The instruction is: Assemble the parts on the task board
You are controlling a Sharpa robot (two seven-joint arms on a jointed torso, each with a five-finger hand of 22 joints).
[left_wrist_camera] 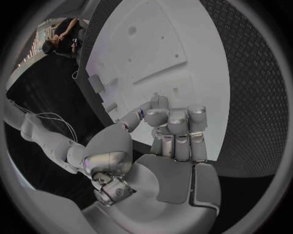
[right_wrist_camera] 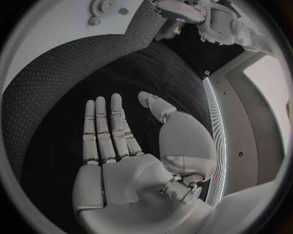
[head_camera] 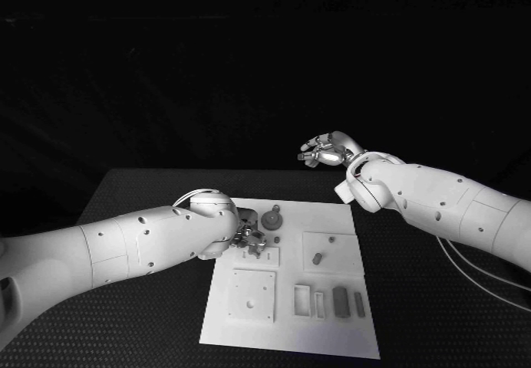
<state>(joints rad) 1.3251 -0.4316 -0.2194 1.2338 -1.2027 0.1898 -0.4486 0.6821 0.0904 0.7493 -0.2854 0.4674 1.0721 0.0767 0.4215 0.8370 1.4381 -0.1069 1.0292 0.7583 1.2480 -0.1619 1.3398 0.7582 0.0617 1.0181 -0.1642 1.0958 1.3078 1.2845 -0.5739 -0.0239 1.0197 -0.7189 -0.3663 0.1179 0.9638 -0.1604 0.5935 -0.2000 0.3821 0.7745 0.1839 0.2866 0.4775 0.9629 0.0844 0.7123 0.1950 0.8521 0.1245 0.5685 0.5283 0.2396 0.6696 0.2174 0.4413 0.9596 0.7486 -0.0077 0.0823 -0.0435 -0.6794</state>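
The white task board [head_camera: 290, 331] lies in the middle of the black table. My left hand [head_camera: 248, 238] hovers low over the board's far left part, next to a round gear-like part [head_camera: 271, 222]. In the left wrist view that left hand [left_wrist_camera: 174, 131] has its fingers curled in with the thumb against them, above the board [left_wrist_camera: 165, 44]; I see nothing between them. My right hand [head_camera: 328, 150] is raised beyond the board's far right corner. Its fingers [right_wrist_camera: 113, 126] are spread flat and hold nothing.
Small grey parts lie on the board: a peg [head_camera: 318, 258] and two upright blocks [head_camera: 341, 300] near the front; a white square plate [head_camera: 252, 294] is at the front left. From the right wrist, the gear [right_wrist_camera: 100, 7] and the left hand [right_wrist_camera: 183, 9] appear far off.
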